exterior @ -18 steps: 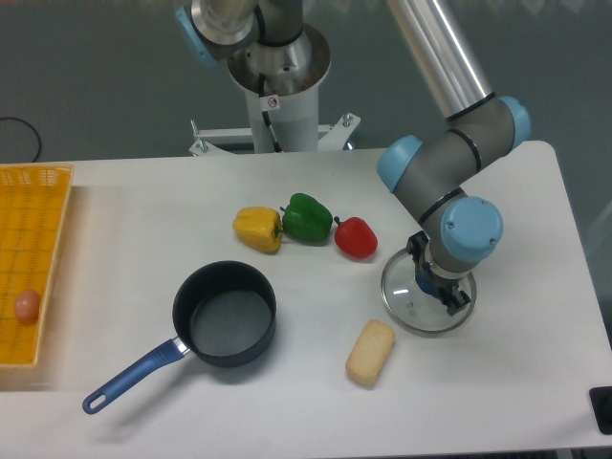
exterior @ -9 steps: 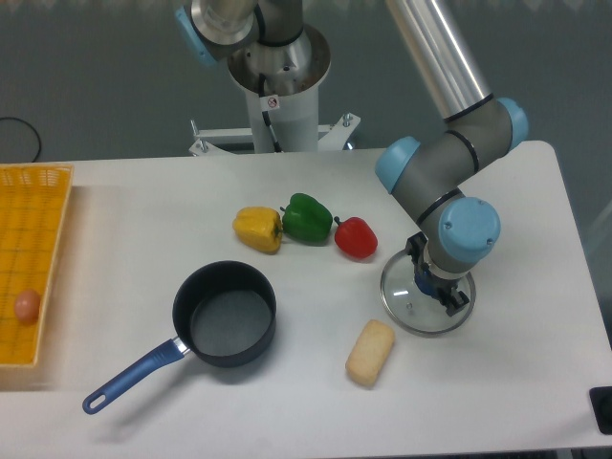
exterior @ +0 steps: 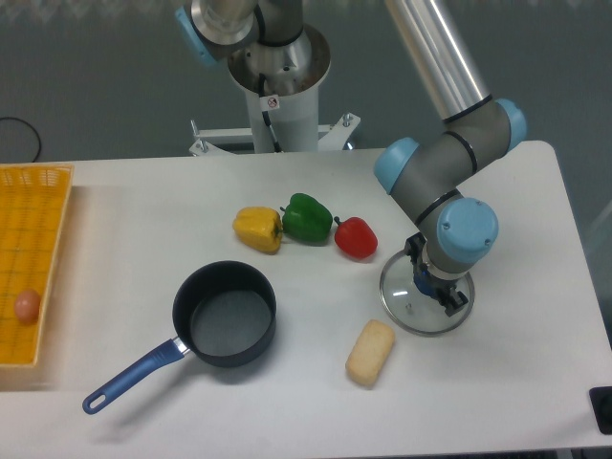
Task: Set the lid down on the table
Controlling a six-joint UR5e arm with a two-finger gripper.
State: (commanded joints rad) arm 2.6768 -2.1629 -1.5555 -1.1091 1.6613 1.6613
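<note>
The round glass lid [exterior: 406, 301] with a thin metal rim lies on or just above the white table [exterior: 516, 363], right of centre. My gripper [exterior: 432, 288] stands straight over the lid's middle, its fingers at the dark blue knob, which the wrist mostly hides. I cannot tell whether the fingers are shut on the knob. The dark saucepan [exterior: 225, 314] with a blue handle stands open to the left.
A yellow pepper [exterior: 258, 229], a green pepper [exterior: 307, 217] and a red pepper [exterior: 356, 237] sit in a row behind the lid. A pale bread roll [exterior: 370, 352] lies just left-front of it. A yellow mesh tray [exterior: 29, 258] holding an egg [exterior: 27, 305] stands at the left edge.
The gripper and the lid have hardly moved. Nothing else has moved.
</note>
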